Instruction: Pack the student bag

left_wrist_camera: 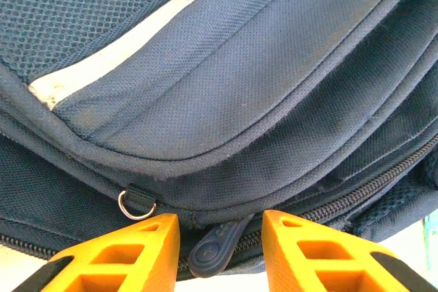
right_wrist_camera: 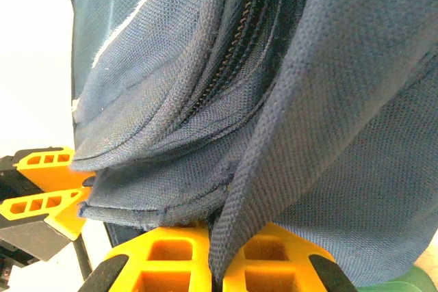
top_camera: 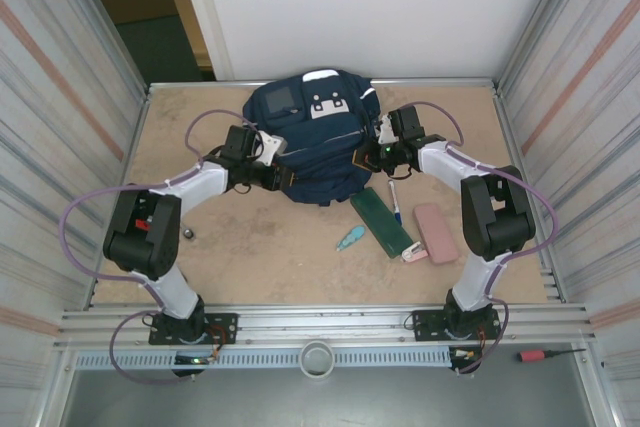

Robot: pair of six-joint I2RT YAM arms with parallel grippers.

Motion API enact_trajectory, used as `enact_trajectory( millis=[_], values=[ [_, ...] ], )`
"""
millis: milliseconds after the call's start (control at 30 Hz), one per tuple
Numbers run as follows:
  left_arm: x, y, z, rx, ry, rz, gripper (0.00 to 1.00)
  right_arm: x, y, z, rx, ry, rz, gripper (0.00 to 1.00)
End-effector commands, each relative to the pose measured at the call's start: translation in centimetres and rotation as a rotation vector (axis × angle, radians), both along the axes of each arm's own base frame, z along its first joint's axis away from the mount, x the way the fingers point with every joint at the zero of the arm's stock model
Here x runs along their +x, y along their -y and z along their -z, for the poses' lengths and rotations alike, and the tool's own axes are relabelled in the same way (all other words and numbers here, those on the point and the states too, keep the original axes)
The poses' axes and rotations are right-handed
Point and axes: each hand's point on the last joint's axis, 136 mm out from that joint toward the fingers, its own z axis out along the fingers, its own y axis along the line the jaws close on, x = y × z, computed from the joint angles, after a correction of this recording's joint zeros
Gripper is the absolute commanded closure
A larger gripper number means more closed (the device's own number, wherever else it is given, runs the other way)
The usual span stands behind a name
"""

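The student bag (top_camera: 315, 137), a big navy backpack with white patches, lies at the back middle of the table. My left gripper (top_camera: 278, 175) is at its left near edge. In the left wrist view the gripper (left_wrist_camera: 220, 237) stands open, and the dark rubber zipper pull (left_wrist_camera: 213, 249) hangs between its orange fingers (left_wrist_camera: 130, 254) without being pinched. My right gripper (top_camera: 368, 157) is at the bag's right near edge. In the right wrist view the gripper (right_wrist_camera: 217, 237) is shut on a fold of the bag's navy fabric, with the zipper (right_wrist_camera: 239, 46) running above.
Right of the bag's near edge lie a dark green pencil case (top_camera: 382, 222), a blue pen (top_camera: 393, 202), a pink case (top_camera: 436, 232) and a small teal item (top_camera: 350, 238). A small dark object (top_camera: 190, 235) lies at the near left. Metal walls enclose the table.
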Motion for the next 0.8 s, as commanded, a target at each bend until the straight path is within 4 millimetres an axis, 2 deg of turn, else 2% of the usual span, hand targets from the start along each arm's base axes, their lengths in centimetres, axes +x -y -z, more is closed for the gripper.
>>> enact_trajectory(
  millis=[0, 233, 533, 633, 767],
  values=[
    [-0.8, 0.7, 0.6, 0.03, -0.033, 0.051, 0.63, 1.3, -0.6, -2.4, 0.037, 0.072, -0.035, 1.0],
    [-0.4, 0.8, 0.8, 0.051, -0.033, 0.046, 0.7, 1.4, -0.5, -2.3, 0.036, 0.064, -0.034, 1.0],
    [-0.5, 0.3, -0.2, 0.05, -0.009, 0.027, 0.9, 1.5, 0.5, -2.1, 0.034, 0.056, -0.034, 1.0],
    [0.0, -0.4, -0.8, 0.042, 0.002, -0.009, 1.0, 1.4, 0.9, -2.1, 0.021, 0.053, -0.054, 1.0],
    [1.0, -2.0, -1.6, 0.048, 0.044, -0.092, 1.0, 1.4, 1.5, -2.1, 0.0, 0.054, -0.07, 1.0]
  ],
)
